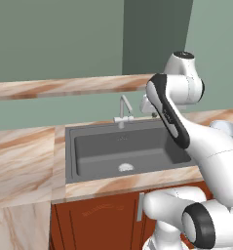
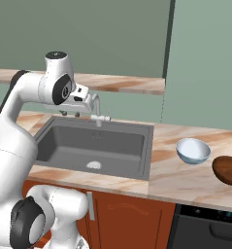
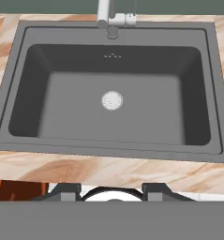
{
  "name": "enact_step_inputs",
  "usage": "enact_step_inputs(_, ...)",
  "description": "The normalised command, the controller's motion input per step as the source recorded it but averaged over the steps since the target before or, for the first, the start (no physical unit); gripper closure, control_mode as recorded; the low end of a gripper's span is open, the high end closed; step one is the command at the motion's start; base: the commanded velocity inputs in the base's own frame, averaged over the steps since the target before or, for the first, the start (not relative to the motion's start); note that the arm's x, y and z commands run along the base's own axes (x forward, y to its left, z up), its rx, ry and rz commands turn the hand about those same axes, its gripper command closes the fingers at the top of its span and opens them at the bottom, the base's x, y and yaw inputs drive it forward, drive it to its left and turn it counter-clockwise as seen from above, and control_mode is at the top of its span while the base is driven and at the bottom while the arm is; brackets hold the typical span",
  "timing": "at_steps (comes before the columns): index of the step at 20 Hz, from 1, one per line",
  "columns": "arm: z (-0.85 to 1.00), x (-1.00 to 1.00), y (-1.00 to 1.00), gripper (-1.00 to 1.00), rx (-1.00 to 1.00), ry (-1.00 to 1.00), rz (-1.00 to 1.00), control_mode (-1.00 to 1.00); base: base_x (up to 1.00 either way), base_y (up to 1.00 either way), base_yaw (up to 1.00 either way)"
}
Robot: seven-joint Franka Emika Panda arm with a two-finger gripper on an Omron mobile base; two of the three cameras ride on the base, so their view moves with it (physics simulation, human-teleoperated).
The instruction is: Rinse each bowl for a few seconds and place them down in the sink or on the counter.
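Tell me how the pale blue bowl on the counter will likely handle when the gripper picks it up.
The bowl looks glossy, so it may slip between the fingers. Its rounded underside suggests it could rock or tip if nudged on the counter. It looks small and thin-walled, so probably light; gripping the rim seems safest.

A sage-green wall [image 1: 54, 39] runs along the far side, with a darker green panel [image 1: 157, 34] set into it toward the right. A thin marble-patterned shelf plank [image 1: 64, 88] crosses the wall. On the near side, reddish-brown cabinet fronts [image 2: 132, 221] carry a silver handle [image 2: 91, 205], and a dark appliance front [image 2: 207, 228] sits at the right.
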Motion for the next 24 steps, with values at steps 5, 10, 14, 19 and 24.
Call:
enact_step_inputs(5, 0.00, -0.05, 0.01, -1.00, -0.01, -0.02, 0.00, -1.00, 0.00, 0.00, 0.00)
enact_step_inputs(10, 0.00, -0.25, 0.00, -1.00, -0.01, -0.08, 0.00, -1.00, 0.00, 0.00, 0.00)
enact_step_inputs(14, -0.03, -0.19, -0.01, -1.00, 0.00, -0.08, 0.00, -1.00, 0.00, 0.00, 0.00)
enact_step_inputs(19, -0.11, -0.12, -0.05, -1.00, 0.00, -0.10, 0.00, -1.00, 0.00, 0.00, 0.00)
enact_step_inputs(24, -0.16, -0.11, -0.12, -1.00, 0.00, -0.11, 0.01, -1.00, 0.00, 0.00, 0.00)
